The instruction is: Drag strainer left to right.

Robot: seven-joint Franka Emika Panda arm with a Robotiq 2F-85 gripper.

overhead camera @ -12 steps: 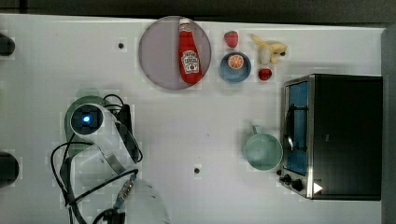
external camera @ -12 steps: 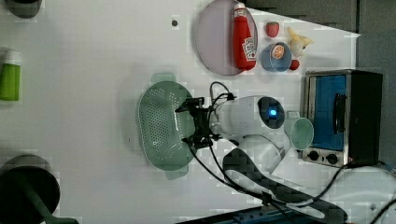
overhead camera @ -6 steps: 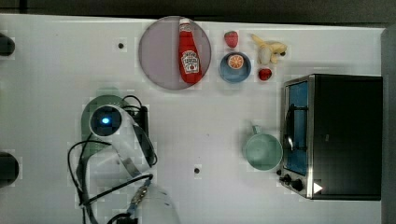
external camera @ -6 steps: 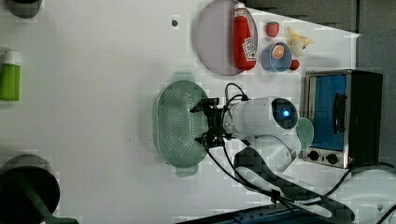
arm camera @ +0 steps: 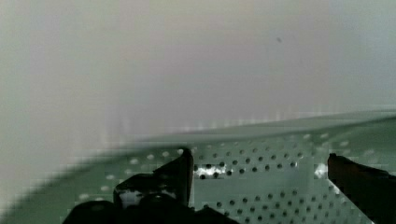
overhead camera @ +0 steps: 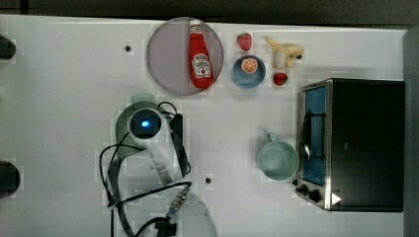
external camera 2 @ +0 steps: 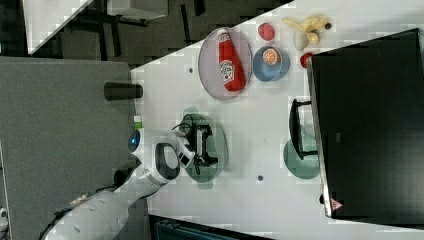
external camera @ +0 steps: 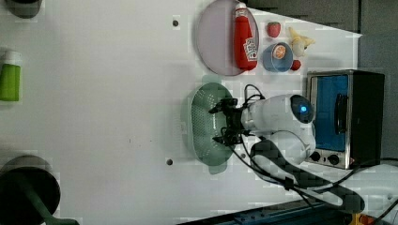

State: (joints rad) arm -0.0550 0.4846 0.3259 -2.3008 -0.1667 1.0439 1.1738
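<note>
Moved: pale green round perforated plastic strainer (external camera: 204, 124) and the arm's black gripper (external camera: 224, 123) are sitting further toward the left view's right than 1.0 s ago; in the top view the wrist's blue light (overhead camera: 144, 123) is now further to the top view's right too.
Strainer: resting on the white table (external camera: 94, 117), tab handles at 12 and 6 o'clock in the left view; also showing in the right view (external camera 2: 212, 145) and under the arm in the top view (overhead camera: 121, 131).
Gripper: reaching down inside the strainer bowl; in the wrist view (arm camera: 259, 170) the two black fingers (arm camera: 175, 175) are standing apart, spread wide, nothing between them, perforated green wall right behind.
Plate: flat greyish-pink round plate (overhead camera: 168, 54) lying at 1 o'clock from the strainer in the top view, close but apart.
Bottle: red plastic ketchup bottle (overhead camera: 199, 59) lying on the plate, white cap pointing to 12 o'clock.
Mug: smooth pale green mug (overhead camera: 277, 159) standing at 3 o'clock from the strainer, well apart, just beside the oven.
Oven: black toaster oven with blue-tinted door (overhead camera: 360, 143) sitting at the top view's right.
Bowl: small blue bowl holding an orange slice (overhead camera: 249, 69) sitting at 3 o'clock of the plate; toy strawberry (overhead camera: 244, 41) and banana (overhead camera: 284, 52) lying near it.
</note>
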